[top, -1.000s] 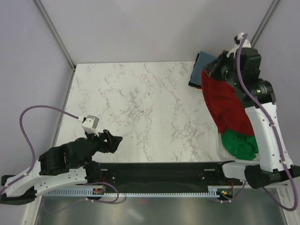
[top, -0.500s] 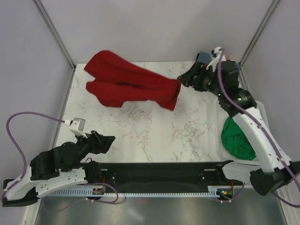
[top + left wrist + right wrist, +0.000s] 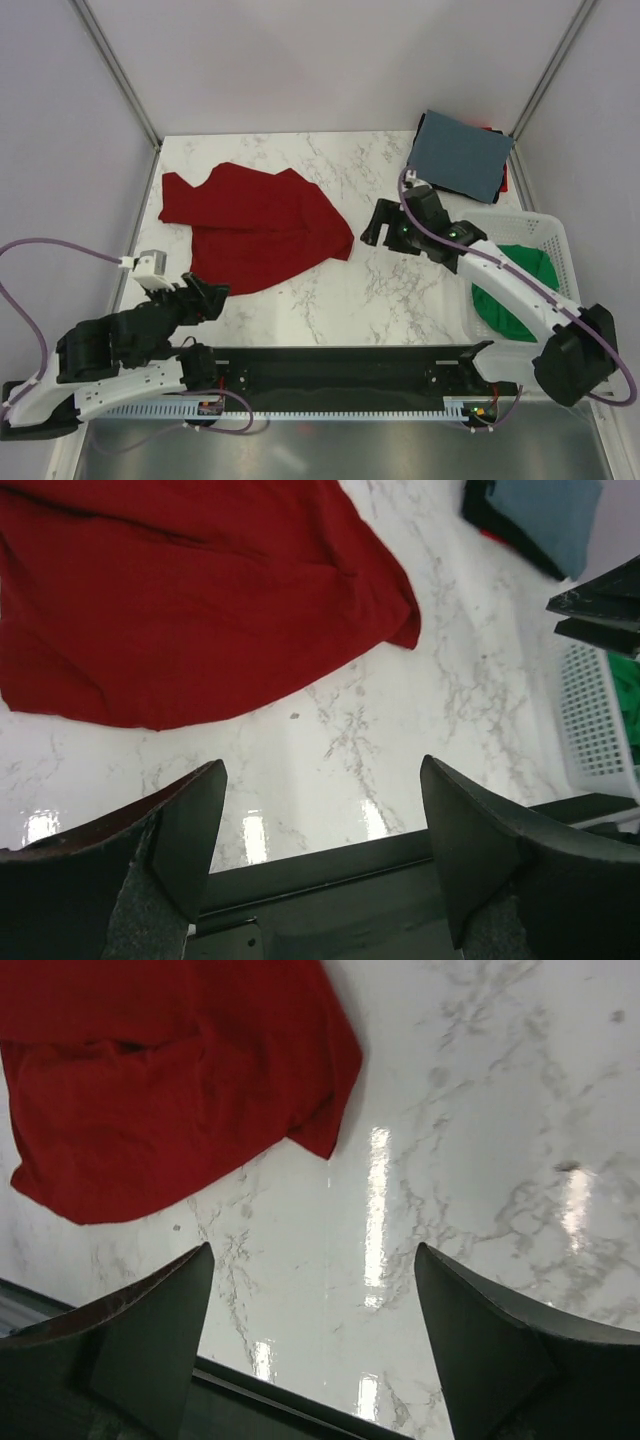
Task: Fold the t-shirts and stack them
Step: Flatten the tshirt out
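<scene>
table (image 3: 400,290): marble, near edge hidden by the rail.
red t-shirt (image 3: 250,225): unfolded, rumpled, table's left half.
basket (image 3: 548,228): right side, partly behind the arm.
slate-blue t-shirt (image 3: 460,155): folded, far right corner; beneath it we see dark edges, perhaps more tees.
green t-shirt (image 3: 520,290): bunched in the basket.
right gripper (image 3: 315,1290): fingers apart, empty.
left gripper (image 3: 320,810): fingers apart, empty.

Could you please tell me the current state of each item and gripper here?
red t-shirt: unfolded, lying rumpled on the table
slate-blue t-shirt: folded flat at the far right corner
green t-shirt: bunched in the basket
left gripper: open, empty
right gripper: open, empty
</scene>
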You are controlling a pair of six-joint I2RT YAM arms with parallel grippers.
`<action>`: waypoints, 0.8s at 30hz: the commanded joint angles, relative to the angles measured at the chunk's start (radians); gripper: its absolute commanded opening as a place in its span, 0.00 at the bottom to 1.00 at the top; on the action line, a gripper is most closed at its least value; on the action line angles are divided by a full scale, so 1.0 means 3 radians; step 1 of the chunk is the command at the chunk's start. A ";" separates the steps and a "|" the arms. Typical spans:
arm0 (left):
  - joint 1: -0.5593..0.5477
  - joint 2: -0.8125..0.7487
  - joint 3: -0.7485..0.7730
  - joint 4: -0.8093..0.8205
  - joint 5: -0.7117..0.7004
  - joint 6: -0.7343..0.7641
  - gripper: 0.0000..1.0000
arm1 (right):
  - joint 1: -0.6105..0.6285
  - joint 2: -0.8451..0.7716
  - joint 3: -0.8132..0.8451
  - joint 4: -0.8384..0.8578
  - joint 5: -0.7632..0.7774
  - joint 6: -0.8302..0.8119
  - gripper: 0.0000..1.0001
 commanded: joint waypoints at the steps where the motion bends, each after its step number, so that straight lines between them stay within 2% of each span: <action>1: 0.0006 0.0410 0.0031 -0.0048 -0.0152 -0.0099 0.86 | 0.0327 0.0429 -0.0053 0.0402 -0.0133 0.0079 0.89; 6: 0.0006 0.0508 0.0031 -0.0063 -0.0152 -0.0098 0.86 | 0.0900 0.1105 0.0283 0.0602 -0.0052 0.0090 0.89; 8: 0.0006 0.0436 0.0016 -0.0073 -0.0162 -0.0114 0.86 | 0.0916 0.1397 0.0472 0.0581 -0.0052 0.0034 0.90; 10: 0.0006 0.0288 0.0006 -0.0084 -0.0167 -0.0170 0.86 | 0.0911 0.1596 0.0601 0.0433 0.0279 -0.0089 0.92; 15: 0.0006 0.0089 -0.0015 -0.0130 -0.0198 -0.0247 0.85 | 0.0732 0.1786 0.0688 0.0295 0.0460 -0.0095 0.90; 21: 0.0011 0.0226 0.0001 -0.0145 -0.0213 -0.0252 0.85 | 0.0635 0.2113 0.0841 0.0361 0.0424 -0.0248 0.81; 24: 0.0016 0.0339 0.0006 -0.0155 -0.0198 -0.0242 0.85 | 0.0624 0.2287 0.0949 0.0397 0.0337 -0.0294 0.69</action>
